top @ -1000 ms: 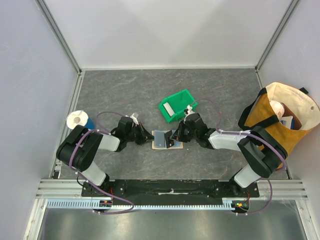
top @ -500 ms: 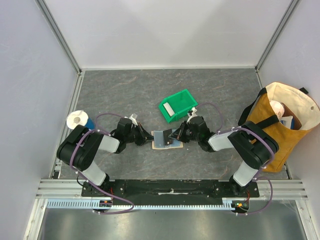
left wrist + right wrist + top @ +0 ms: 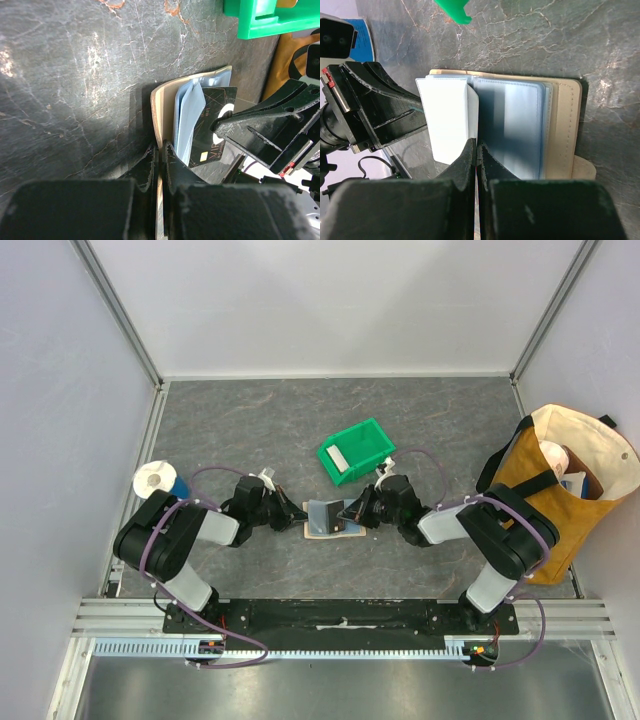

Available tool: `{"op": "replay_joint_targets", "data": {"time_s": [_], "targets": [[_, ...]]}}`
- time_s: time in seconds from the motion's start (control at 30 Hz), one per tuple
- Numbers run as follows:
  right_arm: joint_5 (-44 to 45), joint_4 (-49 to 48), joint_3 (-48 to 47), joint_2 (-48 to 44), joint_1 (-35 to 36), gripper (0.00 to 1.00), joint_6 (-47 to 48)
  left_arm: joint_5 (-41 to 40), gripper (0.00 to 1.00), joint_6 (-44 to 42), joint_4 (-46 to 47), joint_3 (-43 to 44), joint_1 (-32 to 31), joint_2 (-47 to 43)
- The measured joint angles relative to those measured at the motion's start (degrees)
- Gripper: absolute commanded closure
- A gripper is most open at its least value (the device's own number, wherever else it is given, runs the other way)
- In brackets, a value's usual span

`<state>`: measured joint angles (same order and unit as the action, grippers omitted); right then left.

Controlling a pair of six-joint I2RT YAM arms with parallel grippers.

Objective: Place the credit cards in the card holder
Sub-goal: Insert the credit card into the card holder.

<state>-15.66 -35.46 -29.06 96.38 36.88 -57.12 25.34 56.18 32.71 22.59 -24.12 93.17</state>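
Observation:
The tan card holder (image 3: pixel 318 530) lies open between my two grippers. In the left wrist view my left gripper (image 3: pixel 161 150) is shut on its tan cover (image 3: pixel 159 107), holding it raised. Light blue sleeves (image 3: pixel 191 107) fan out inside. My right gripper (image 3: pixel 352 512) is shut on a dark credit card (image 3: pixel 212 132) with a gold chip, its edge among the sleeves. In the right wrist view the gripper (image 3: pixel 478 148) pinches the card edge-on, between a whitish leaf (image 3: pixel 445 120) and the blue sleeves (image 3: pixel 517 125); the holder's tan cover (image 3: pixel 566 125) lies flat. A whitish card (image 3: pixel 341 457) lies in the green bin (image 3: pixel 368 435).
The green bin stands just behind the holder. A tan and white tote bag (image 3: pixel 565 475) stands at the right edge beside the right arm. A blue and white roll (image 3: pixel 158 480) sits at the left edge. Grey walls enclose the table.
The right arm has folded in, its wrist shifting slightly toward the near edge, with the dark card still at the holder. The left gripper has not moved.

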Motion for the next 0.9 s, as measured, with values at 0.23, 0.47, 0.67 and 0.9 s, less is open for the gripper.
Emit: {"op": "replay_joint_targets", "data": {"time_s": [0.23, 0.47, 0.67, 0.9], "targets": [[-1.11, -0.28, -0.48, 0.98, -0.04, 1.00, -0.68, -0.11, 0.98, 0.02, -0.15, 0.00, -0.02, -0.13], [-2.58, -0.96, -2.01, 3.08, 0.22, 0.98, -1.38, -0.17, 0.98, 0.00, -0.31, 0.00, -0.02, -0.22], [-2.40, 3.56, -5.49, 3.45, 1.49, 0.85, 0.35, -0.15, 0.98, 0.02, -0.37, 0.02, 0.00, -0.22], [1.18, 14.47, -9.81, 2.10, 3.30, 0.50, 5.86, -0.13, 0.98, 0.00, -1.09, 0.35, 0.00, -0.33]]}}
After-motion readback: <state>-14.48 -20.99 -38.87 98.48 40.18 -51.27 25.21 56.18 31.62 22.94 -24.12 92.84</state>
